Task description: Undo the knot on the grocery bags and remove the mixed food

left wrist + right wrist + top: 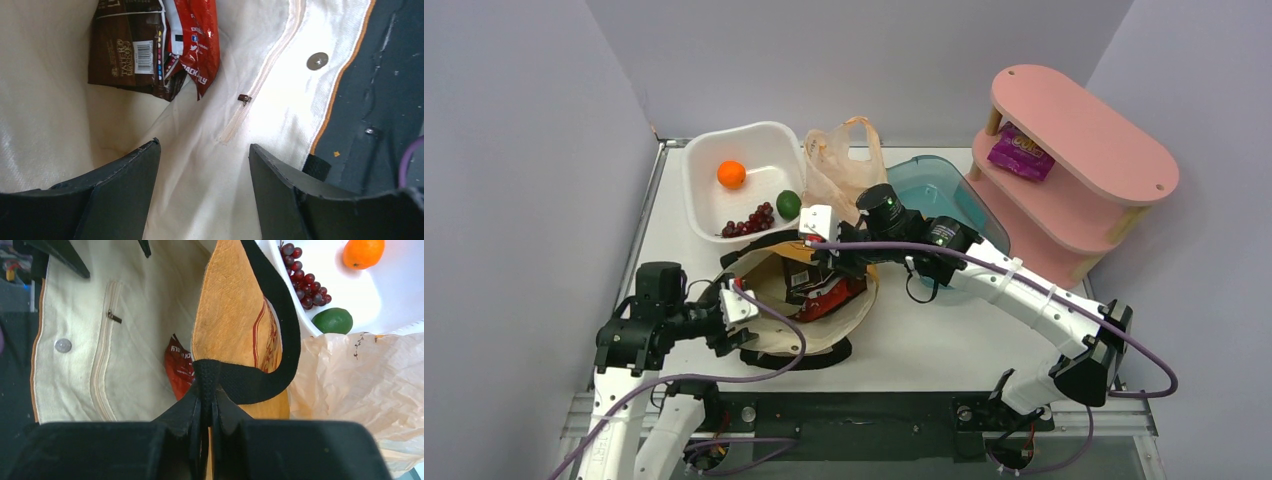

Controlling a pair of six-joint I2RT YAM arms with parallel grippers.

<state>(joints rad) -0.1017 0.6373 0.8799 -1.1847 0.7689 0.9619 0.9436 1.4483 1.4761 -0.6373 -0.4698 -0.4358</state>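
White table (924, 340): canvas tote (854, 310) lies open near front, white tub (742, 127) back left, peach plastic bag (839, 165) beside it, teal tub (944, 175) back right. Pink three-tier shelf (1074, 120) at right edge, purple snack packet (1019, 155) on middle tier.

one each: canvas tote (819, 335), plastic bag (839, 170), white tub (754, 150), teal tub (939, 185), orange (731, 174), green fruit (788, 204), grape bunch (749, 221), red chip bag (832, 298), brown snack bag (125, 50), purple packet (1019, 153)
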